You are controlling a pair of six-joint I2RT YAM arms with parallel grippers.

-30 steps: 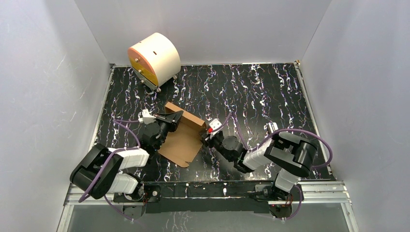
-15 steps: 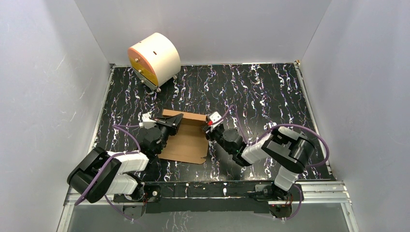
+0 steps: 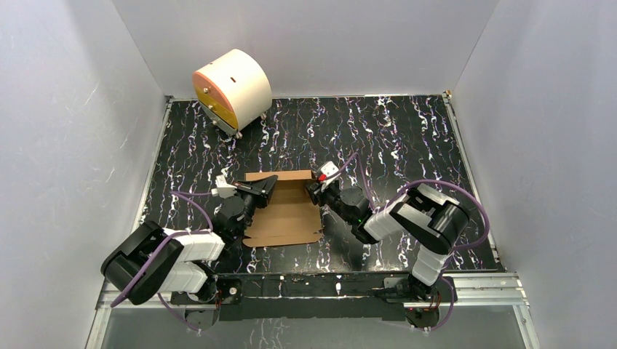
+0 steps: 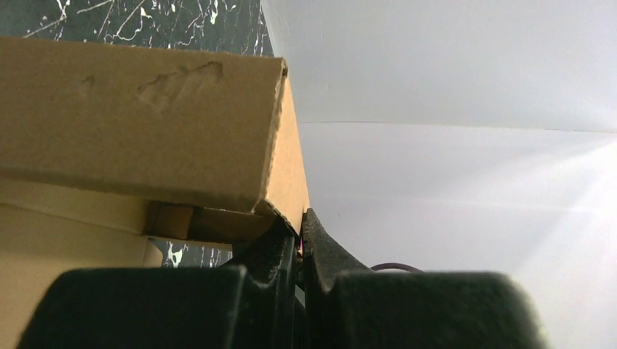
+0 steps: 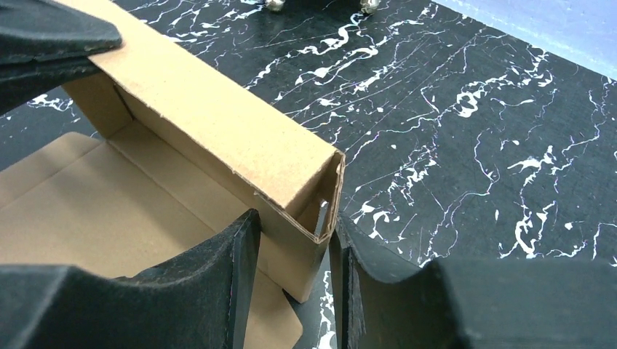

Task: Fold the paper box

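Paper box [image 3: 287, 212] sits on bench [image 3: 393, 138], centre, far wall folded up. Prob. light, thin cardboard that creases easily, so best held at wall ends by the folds. Left hand [image 3: 266, 183] is clamped on wall's left end. Right hand [image 3: 314, 190] straddles right end, jaws half-parted; can't tell if pinching.

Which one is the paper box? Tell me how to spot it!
Look at the black marbled table, at the side near the robot arms. Between the left gripper and the right gripper lies the paper box: flat brown cardboard with one wall folded up. The cream cylinder, far back, is round.
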